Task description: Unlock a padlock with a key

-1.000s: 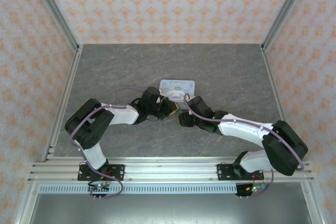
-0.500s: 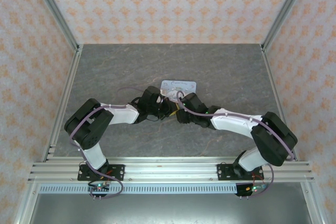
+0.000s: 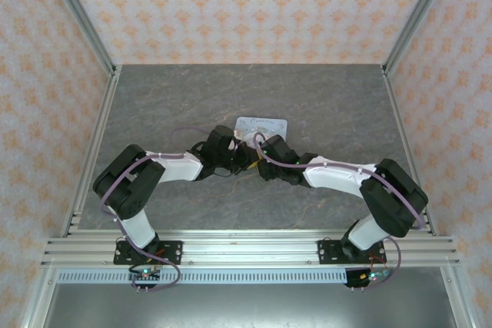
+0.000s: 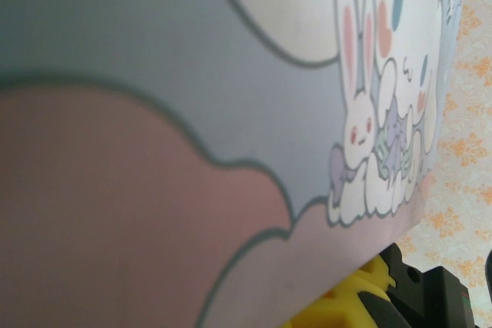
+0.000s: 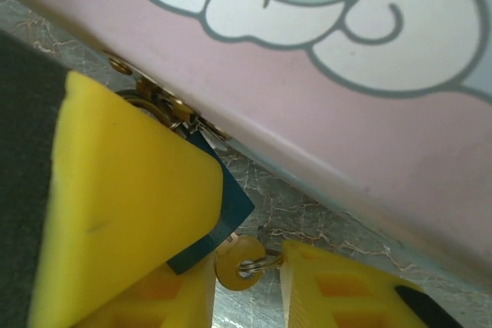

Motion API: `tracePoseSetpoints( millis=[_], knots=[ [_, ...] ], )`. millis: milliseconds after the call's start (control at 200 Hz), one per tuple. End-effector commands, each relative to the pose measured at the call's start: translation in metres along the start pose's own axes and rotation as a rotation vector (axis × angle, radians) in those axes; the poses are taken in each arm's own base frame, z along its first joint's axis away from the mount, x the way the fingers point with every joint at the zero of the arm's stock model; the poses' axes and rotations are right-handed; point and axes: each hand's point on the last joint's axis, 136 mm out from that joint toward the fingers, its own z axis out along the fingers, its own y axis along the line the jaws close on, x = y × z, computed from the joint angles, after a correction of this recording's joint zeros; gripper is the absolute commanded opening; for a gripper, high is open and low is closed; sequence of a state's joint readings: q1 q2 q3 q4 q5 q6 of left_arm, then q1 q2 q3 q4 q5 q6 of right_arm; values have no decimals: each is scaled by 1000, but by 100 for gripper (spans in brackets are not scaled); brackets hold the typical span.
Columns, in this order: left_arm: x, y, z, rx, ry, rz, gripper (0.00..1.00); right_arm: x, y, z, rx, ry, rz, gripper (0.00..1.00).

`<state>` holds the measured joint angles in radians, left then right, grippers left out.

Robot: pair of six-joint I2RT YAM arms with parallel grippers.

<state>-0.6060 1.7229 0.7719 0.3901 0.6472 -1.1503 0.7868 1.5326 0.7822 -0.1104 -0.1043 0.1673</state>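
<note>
**Teal padlock at box hasp: key at its base, unlocking not shown as done**

- **Item 1, the padlock** [image 5: 224, 209]: it is seen in the right wrist view at the brass hasp [image 5: 154, 96], on the lower edge of the pink box [image 5: 346, 136]. Its shackle is hidden behind 1 yellow finger [image 5: 115, 205].
- **Item 2, the key** [image 5: 238, 261]: its round gold head is seen just below the padlock's base. Whether the blade is seated in the lock cannot be told.
- **Right gripper** [image 5: 250, 228]: the jaws are set a narrow gap apart, with the key head between them. A firm grip on it cannot be confirmed.
- **Left gripper** [image 3: 247, 161]: the jaws are drawn almost fully shut, hard against the box. What is pinched, if anything, cannot be told.
- **Status, as judged:** the approach and the bringing of the key to the lock appear largely done. The turn of the key and the release of the shackle are left.
</note>
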Motion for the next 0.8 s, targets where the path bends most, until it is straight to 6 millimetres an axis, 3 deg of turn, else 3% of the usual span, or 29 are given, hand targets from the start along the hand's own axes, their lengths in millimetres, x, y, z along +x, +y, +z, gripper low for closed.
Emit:
tracePoseSetpoints(
  millis=[0,260,360,400,480,540,796],
  knots=[
    [6,-18,-6,47,35,27,0,-32,1,-4,24,-92,21,23],
    [6,-16,-5,45,35,29,0,-35,4,-6,9,-97,30,2],
    [7,-16,-5,44,37,31,0,-36,3,-7,2,-100,42,2],
    [6,-16,-5,43,35,30,0,-35,4,-8,-3,-100,45,6],
    [5,-15,-5,40,30,30,0,-33,3,-10,-11,-104,53,30],
    [4,-14,-5,33,23,28,0,-29,1,-12,-14,-99,62,41],
    [1,2,-4,-36,11,39,0,-6,-12,-30,-49,-129,171,56]
  ],
)
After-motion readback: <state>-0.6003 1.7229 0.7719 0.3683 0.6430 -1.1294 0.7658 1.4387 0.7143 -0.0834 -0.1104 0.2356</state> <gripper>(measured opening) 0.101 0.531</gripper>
